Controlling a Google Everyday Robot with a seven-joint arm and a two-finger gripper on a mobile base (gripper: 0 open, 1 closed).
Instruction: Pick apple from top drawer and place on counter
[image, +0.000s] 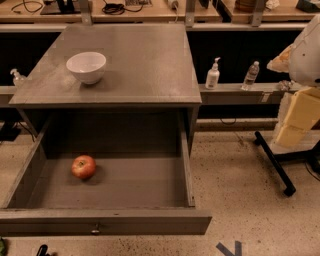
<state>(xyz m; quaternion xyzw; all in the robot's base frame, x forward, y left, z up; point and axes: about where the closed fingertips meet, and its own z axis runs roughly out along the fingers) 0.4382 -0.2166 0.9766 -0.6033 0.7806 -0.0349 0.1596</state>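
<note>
Red-orange apple (83, 167) lies ungrasped in open top drawer (100, 222), counter (145, 65) placement pending; my gripper in view, open.

We see part of ourselves, our open gripper, to the right of the top drawer (105, 221), at the picture's right edge.

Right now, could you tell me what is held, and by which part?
Nothing seen held: the gripper is open and empty; the round red-orange apple lies free.
</note>
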